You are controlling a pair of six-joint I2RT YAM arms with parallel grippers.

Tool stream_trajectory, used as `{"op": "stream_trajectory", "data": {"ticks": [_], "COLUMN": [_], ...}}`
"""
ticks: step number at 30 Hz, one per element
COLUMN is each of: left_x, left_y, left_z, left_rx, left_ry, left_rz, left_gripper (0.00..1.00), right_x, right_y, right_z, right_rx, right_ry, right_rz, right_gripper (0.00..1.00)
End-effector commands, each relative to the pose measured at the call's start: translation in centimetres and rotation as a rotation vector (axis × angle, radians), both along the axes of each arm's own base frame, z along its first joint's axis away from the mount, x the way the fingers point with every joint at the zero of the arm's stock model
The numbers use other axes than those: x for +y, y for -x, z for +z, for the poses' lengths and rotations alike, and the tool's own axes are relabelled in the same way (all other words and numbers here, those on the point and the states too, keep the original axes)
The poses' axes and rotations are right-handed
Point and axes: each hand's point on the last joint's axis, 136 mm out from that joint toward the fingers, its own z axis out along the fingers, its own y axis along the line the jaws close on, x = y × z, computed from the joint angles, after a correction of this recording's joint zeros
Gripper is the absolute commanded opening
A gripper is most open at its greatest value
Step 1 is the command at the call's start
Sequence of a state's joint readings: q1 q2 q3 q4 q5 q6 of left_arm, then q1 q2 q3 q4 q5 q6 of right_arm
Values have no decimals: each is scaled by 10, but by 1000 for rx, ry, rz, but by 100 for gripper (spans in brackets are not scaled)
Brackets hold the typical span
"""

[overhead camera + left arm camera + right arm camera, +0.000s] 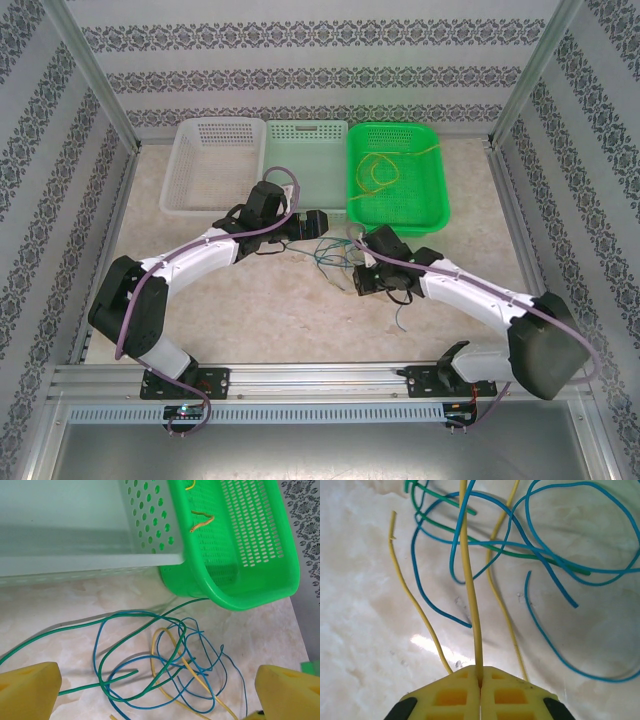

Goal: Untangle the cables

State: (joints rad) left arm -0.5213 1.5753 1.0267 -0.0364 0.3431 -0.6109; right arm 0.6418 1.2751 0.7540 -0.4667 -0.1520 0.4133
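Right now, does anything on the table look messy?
Yes: the thin blue, green and yellow cables lie looped through each other in a heap on the beige table, near the bright green plastic basket.

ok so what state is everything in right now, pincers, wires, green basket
left pincer, open, holding nothing
right pincer, shut on the yellow wire
yellow wire, pinched, running up across the blue loops
tangle, blue, green and yellow wires looped together on the table
green basket, upright, curly wire lying inside
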Motion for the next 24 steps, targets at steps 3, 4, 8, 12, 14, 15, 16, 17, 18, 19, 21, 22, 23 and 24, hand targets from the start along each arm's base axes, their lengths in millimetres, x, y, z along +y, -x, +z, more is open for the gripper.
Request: {"op": "stream_trajectory", "data": {"ticks": [3, 4, 8, 12, 14, 15, 16, 17, 18, 19, 21, 22, 23, 24], "left_x": [-1, -3, -4, -3, -2, -2, -2, -3, -4, -5, -8, -9, -11, -11], "left_y": [-9, -10, -9, -8, -9, -9, -9, -9, -9, -9, -8, -8, -8, -8], "left_z": [17, 18, 23, 26, 28, 29, 31, 32, 34, 35, 39, 40, 42, 43], "left_rx": [-39, -39, -53, -69, -77, -80, -85, -91, -96, -101, -111, -115, -123, -125], "left_ry": [53, 58, 66, 59, 58, 60, 64, 69, 74, 82, 99, 106, 115, 121], "left_rz": [4, -1, -12, -14, -12, -13, -15, -19, -21, -26, -39, -45, -51, -55], "left_gripper": [100, 100, 100, 100, 99, 100, 100, 100, 100, 100, 100, 100, 100, 100], "right_x": [3, 6, 12, 13, 13, 14, 13, 12, 11, 10, 11, 13, 16, 17], "right_y": [3, 1, -2, -3, -5, -6, -7, -8, -9, -10, -12, -12, -12, -12], "right_z": [47, 56, 85, 113, 130, 137, 144, 147, 149, 150, 151, 151, 150, 150], "right_rx": [-43, -57, -85, -117, -145, -159, -177, -192, -202, -212, -217, -212, -204, -203], "right_ry": [-76, -100, -164, -200, -238, -254, -266, -268, -267, -269, -280, -290, -304, -311], "right_rz": [76, 83, 117, 152, 164, 172, 179, 176, 176, 176, 176, 180, 185, 189], "right_gripper": [2, 2, 0, 0, 0, 0, 0, 0, 0, 0, 0, 0, 0, 0]}}
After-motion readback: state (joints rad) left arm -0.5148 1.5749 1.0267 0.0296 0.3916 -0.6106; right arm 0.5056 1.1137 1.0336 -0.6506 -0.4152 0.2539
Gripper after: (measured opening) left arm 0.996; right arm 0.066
